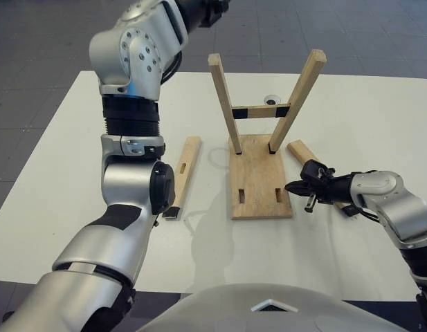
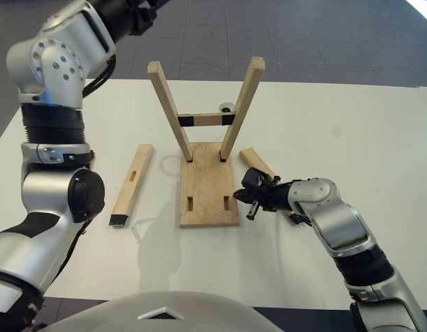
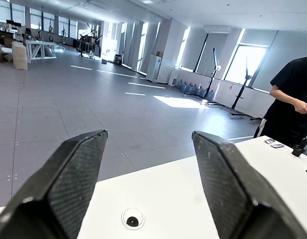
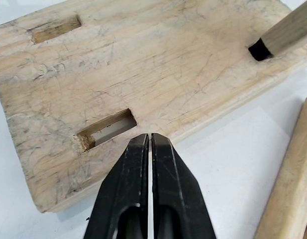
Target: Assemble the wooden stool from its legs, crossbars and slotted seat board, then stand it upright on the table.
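Observation:
The slotted seat board [image 1: 258, 173] lies flat on the white table [image 1: 75, 138]. Two legs [image 1: 225, 104] [image 1: 296, 97] stand in its far slots, leaning apart and joined by a crossbar [image 1: 261, 110] with black ends. The two near slots [image 4: 106, 128] [image 4: 56, 28] are empty. My right gripper [image 4: 148, 137] is shut with nothing in it, its tips at the board's right edge beside the near-right slot. One loose leg [image 1: 182, 173] lies left of the board, and another [image 1: 301, 151] lies to the right, partly behind the right gripper [image 1: 291, 187]. My left gripper [image 3: 148, 134] is open, held high over the table's far side.
A round cable hole [image 1: 271, 99] sits in the table behind the standing legs. My left arm [image 1: 130, 124] rises over the table's left part, close to the loose leg there. Bare tabletop stretches to the far right and along the near edge.

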{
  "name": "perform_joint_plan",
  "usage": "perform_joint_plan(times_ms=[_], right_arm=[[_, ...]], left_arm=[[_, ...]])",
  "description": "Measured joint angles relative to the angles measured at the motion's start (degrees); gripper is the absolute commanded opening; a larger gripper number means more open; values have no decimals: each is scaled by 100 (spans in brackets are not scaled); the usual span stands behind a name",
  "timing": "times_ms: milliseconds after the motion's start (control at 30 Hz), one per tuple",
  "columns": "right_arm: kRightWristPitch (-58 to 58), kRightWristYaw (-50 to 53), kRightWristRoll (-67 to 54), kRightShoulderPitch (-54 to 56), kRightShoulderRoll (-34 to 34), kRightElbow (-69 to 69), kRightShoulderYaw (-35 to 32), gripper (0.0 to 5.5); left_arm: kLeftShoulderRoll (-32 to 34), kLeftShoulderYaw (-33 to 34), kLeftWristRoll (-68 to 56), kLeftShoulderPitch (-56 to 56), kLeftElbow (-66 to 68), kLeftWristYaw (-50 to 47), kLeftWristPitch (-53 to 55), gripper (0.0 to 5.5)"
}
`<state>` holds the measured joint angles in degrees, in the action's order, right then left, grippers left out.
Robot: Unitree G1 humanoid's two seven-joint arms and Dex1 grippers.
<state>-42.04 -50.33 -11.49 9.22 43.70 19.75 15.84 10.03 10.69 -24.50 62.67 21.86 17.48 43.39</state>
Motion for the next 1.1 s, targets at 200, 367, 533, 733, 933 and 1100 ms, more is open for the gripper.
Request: perform_joint_plan(times_ms=[200, 367, 533, 733, 933, 1100], right_arm=[[26, 7, 7, 44, -11, -67, 22, 10], [113, 7, 52, 60, -12, -81, 115, 10], [132, 6, 61, 47, -10, -78, 126, 10], [160, 77, 69, -56, -14, -49, 135, 10], [142, 122, 64, -169, -10, 43, 102, 10], [174, 115, 58, -193, -10, 97, 81, 10]], left_arm=[[-63, 78, -73, 1, 113, 28, -282, 318], [-30, 492, -338, 866, 282, 121, -1074, 318], [-20, 394, -329, 814, 524, 196, -1225, 318], [-410, -665, -5, -785, 98, 380, -544, 318], [-456, -690, -104, -962, -402, 352, -381, 318], [-443, -383, -232, -875, -616, 322, -379, 318]])
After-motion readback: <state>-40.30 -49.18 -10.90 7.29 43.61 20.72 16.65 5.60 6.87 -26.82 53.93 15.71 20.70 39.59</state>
